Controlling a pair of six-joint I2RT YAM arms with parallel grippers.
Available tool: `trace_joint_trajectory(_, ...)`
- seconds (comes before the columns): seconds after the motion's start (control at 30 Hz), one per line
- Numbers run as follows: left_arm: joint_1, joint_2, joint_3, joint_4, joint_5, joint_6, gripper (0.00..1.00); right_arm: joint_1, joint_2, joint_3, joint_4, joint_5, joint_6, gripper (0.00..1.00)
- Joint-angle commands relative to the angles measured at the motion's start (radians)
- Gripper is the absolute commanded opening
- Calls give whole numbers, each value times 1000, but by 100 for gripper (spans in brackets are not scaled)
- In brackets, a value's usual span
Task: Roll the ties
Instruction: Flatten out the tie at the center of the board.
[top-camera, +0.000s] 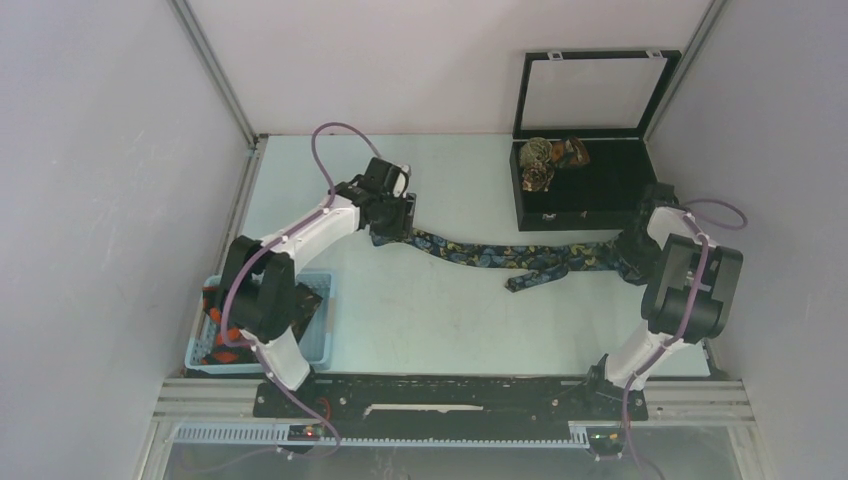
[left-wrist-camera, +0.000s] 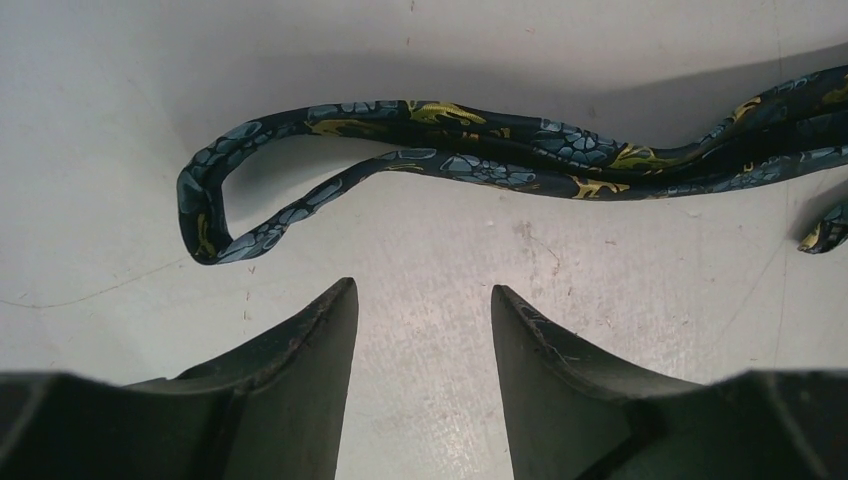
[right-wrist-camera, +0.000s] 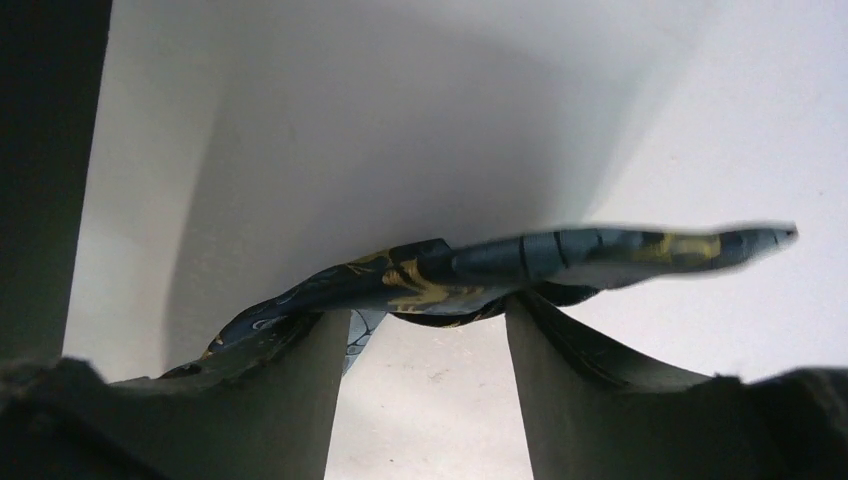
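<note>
We see the tie lying left-right, looped end just ahead of the spread empty left claw, other end draped over the spread right claw.

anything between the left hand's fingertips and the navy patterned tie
Nothing: in the left wrist view only bare pale tabletop separates the left hand from the navy patterned fabric tie.
</note>
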Motion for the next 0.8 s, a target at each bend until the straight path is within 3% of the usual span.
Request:
trace_joint_trajectory(0.0,-6,39,72,-39,24,41,58,19,29,106,-56,35,-53,66)
trace_joint_trajectory(0.07,-6,66,98,-43,20,49,58,28,30,134,-58,63,-60,79)
trace_joint_trajectory(0.17,-6,126,156,-76,16,63,57,28,45,173,-69,73,-69,81)
trace_joint_trajectory(0.43,-8,217,271,-93,22,51,57,103,-16,178,-117,185,-90,83)
trace_joint_trajectory(0.77,-29,291,335,-95,7,48,56,273,-25,77,-42,154,-100,75)
